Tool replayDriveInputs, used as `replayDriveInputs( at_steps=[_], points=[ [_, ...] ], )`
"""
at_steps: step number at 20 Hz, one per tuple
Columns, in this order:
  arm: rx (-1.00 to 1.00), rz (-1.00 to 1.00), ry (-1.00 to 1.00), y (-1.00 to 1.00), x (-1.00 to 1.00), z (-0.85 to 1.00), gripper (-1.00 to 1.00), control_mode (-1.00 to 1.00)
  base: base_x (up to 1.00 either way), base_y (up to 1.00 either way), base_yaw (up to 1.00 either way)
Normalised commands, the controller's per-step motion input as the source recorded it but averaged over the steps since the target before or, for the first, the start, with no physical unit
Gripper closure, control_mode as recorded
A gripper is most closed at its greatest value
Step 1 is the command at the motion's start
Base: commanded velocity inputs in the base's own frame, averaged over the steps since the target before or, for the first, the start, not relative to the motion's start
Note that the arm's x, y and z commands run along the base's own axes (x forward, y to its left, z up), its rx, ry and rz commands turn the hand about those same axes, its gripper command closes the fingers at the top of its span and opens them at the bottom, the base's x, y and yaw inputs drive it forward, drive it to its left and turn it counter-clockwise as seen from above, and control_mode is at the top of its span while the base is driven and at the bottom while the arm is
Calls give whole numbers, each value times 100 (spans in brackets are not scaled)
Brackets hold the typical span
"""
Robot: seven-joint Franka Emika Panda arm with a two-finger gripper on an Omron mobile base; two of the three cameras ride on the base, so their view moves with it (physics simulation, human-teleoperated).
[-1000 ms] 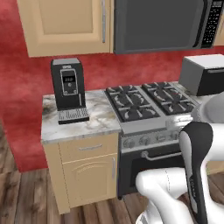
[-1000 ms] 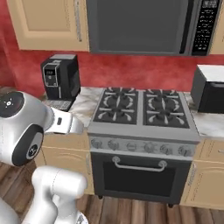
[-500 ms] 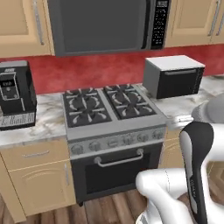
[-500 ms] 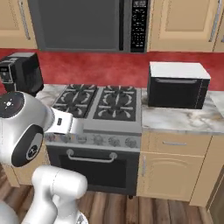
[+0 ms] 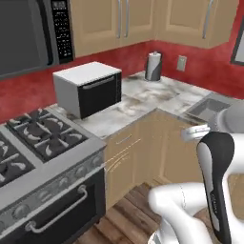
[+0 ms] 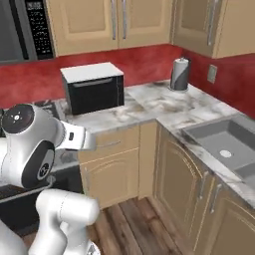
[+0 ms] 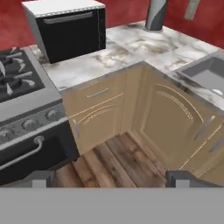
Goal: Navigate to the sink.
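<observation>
The grey sink is set in the marble counter along the right wall, and one round pale drain shows in its basin. In the left base view the sink lies at the right, just behind my white arm. A corner of the sink reaches in at the right edge of the hand view. My gripper is open with nothing between its tips, hanging above the wooden floor in front of the corner cabinets. The faucet is out of view.
A black-and-white toaster oven stands on the counter beside the gas stove. A grey paper towel roll stands in the corner. Wood cabinets line both walls, and wooden floor lies open before them.
The whole picture has shifted: the base has turned right. The coffee machine has slid out on the left, the stove has moved to the left edge, and the corner counter and sink have come in.
</observation>
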Motion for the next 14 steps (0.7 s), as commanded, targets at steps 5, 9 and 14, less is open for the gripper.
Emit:
replayDriveInputs(
  at_steps=[5, 9, 14],
  points=[
    [0, 0, 0, 0, 0, 0, -100, 100, 0, 0, -100],
    [0, 0, 0, 0, 0, 0, -100, 100, 12, 17, -93],
    [0, 0, 0, 0, 0, 0, -100, 100, 64, 74, -75]
  ],
)
